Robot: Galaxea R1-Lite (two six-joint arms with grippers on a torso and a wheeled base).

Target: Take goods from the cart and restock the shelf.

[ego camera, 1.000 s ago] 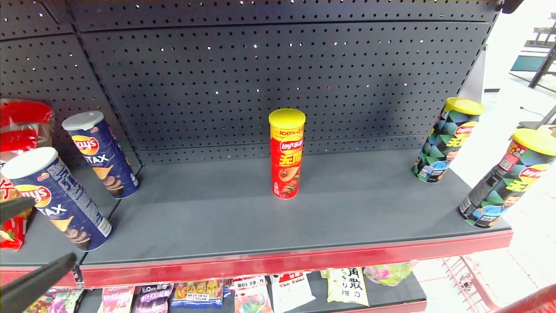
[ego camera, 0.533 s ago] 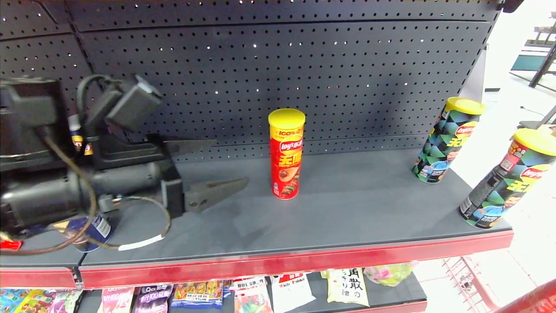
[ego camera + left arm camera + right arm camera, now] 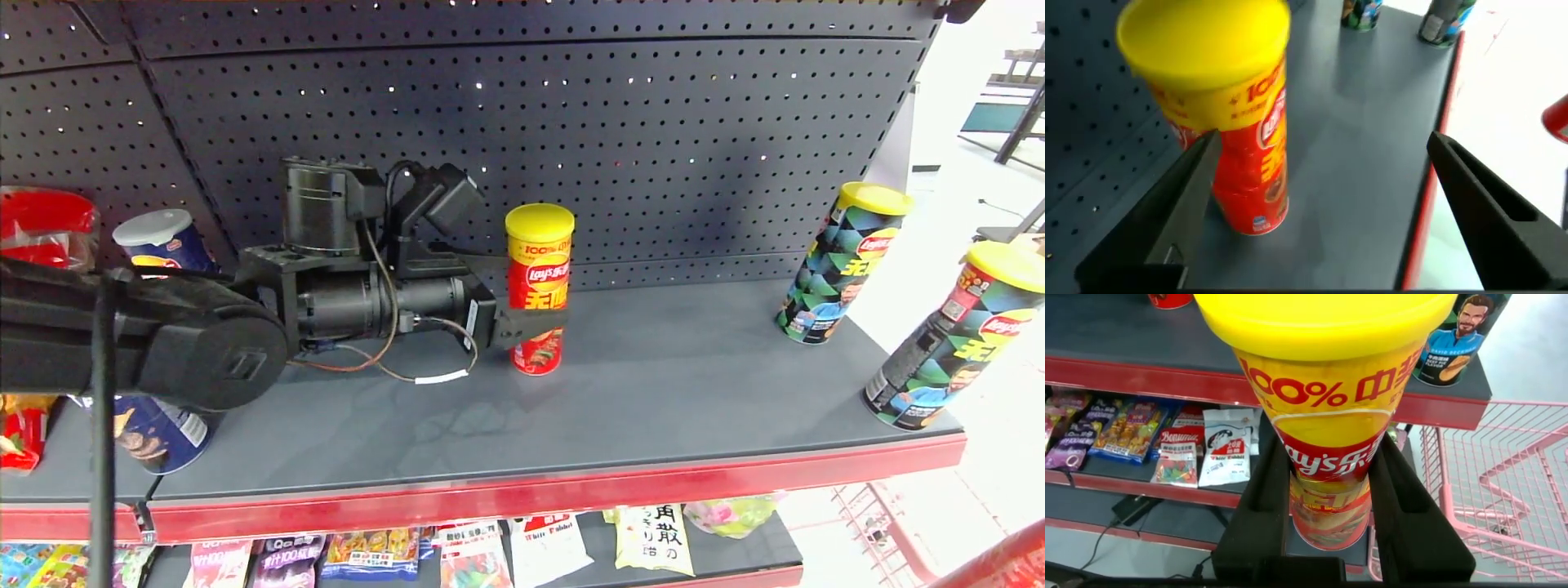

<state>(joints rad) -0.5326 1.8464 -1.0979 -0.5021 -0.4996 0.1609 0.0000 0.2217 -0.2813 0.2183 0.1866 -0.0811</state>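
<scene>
On the shelf, my left hand, fingers spread wide, brackets the upright red can, which stands just beside one finger.

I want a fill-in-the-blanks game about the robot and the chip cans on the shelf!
1. The red can in the middle of the shelf has a ____ lid.
2. The left end effector has a finger on either side of it and is ____, not shut.
3. The right end effector grips a second ____, which also has a yellow lid.
4. At the shelf's right end stand ____ patterned cans.

Missing words: yellow; open; can; two
</scene>
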